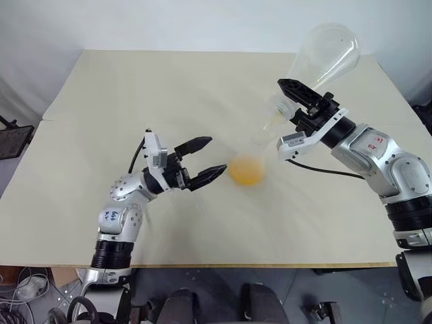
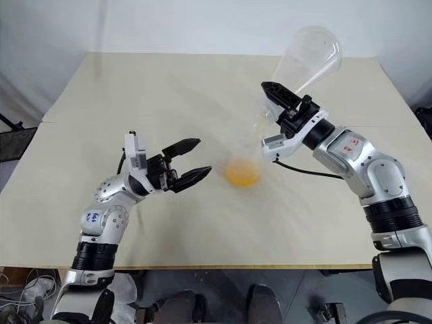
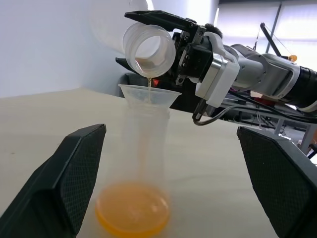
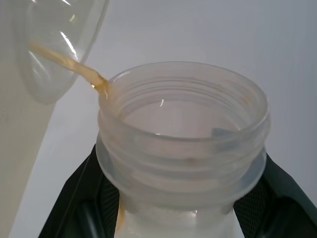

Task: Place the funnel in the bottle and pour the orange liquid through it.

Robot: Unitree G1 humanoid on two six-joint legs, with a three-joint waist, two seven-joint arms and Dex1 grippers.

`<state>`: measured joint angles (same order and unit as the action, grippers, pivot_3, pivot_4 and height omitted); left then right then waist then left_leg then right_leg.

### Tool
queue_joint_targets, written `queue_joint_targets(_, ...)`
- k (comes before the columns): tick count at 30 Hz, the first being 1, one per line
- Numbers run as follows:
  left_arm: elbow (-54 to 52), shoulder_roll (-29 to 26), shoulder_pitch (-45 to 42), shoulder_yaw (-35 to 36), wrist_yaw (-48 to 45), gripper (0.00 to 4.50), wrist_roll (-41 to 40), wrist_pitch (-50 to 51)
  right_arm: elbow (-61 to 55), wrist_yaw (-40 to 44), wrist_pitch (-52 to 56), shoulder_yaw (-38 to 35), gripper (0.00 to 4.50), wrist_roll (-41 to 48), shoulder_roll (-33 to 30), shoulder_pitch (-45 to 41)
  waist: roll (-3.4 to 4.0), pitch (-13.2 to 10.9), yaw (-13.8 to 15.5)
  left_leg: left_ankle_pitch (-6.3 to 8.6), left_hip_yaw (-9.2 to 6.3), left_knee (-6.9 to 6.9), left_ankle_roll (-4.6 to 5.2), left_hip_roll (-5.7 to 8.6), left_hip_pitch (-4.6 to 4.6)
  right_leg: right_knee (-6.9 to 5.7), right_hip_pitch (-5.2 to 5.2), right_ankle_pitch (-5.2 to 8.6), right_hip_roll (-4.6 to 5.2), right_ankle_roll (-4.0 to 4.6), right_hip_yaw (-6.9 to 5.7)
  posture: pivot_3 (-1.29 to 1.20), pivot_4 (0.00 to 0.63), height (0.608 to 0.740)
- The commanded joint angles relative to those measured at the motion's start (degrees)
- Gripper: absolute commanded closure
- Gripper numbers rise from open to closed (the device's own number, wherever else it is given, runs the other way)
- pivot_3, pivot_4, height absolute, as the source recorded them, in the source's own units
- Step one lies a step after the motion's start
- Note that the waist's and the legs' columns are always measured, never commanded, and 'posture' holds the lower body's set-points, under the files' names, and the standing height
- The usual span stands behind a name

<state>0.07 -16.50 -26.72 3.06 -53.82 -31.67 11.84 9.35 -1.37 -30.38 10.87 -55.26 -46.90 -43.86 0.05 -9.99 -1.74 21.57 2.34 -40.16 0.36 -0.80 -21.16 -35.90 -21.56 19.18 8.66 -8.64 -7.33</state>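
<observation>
The clear bottle [image 1: 251,156] stands on the table with the small see-through funnel [image 3: 148,94] seated in its neck. Orange liquid [image 3: 132,215] pools in the bottle's base. My right gripper [image 1: 287,113] is shut on the neck of a larger clear conical flask [image 1: 325,54], which is tipped mouth-down over the funnel. A thin orange stream [image 4: 69,64] runs from the flask's mouth into the funnel. My left gripper [image 1: 217,155] is open, just left of the bottle's base. Its fingers [image 3: 74,173] point at the bottle without touching it.
The beige table [image 1: 135,88] has bare room all around the bottle. Its front edge [image 1: 202,264] runs near my arms. A cable [image 1: 324,170] hangs from my right wrist, just right of the bottle.
</observation>
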Motion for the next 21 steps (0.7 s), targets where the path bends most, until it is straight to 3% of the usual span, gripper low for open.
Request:
queue_joint_targets(1, -2.1, 0.2, -0.1, -0.3, 0.2, 0.00, -0.2, -0.9, -2.3, -0.9, -0.1, -1.2, 2.00, 0.7, -1.3, -1.8, 0.00, 0.0, 0.0, 0.00, 0.00, 0.00, 0.00, 0.00, 0.00, 0.00, 0.00, 0.00, 0.00, 0.00, 0.00, 0.00, 0.150, 0.740)
queue_joint_targets(11, -2.2, 0.5, 0.0, -0.4, 0.7, 0.00, -0.1, -1.1, -3.5, 0.1, -0.2, -1.0, 2.00, 1.7, -0.5, -1.6, 0.00, 0.0, 0.0, 0.00, 0.00, 0.00, 0.00, 0.00, 0.00, 0.00, 0.00, 0.00, 0.00, 0.00, 0.00, 0.00, 0.150, 0.740)
queue_joint_targets(21, -2.6, -0.1, 0.2, -0.2, 0.6, 0.00, -0.4, -0.5, -4.6, 10.5, 1.4, -2.7, 2.00, 16.9, 2.0, 1.2, 0.00, 0.0, 0.0, 0.00, -0.02, 0.00, 0.00, 0.00, 0.00, 0.00, 0.00, 0.00, 0.00, 0.00, -0.01, 0.00, 0.150, 0.740)
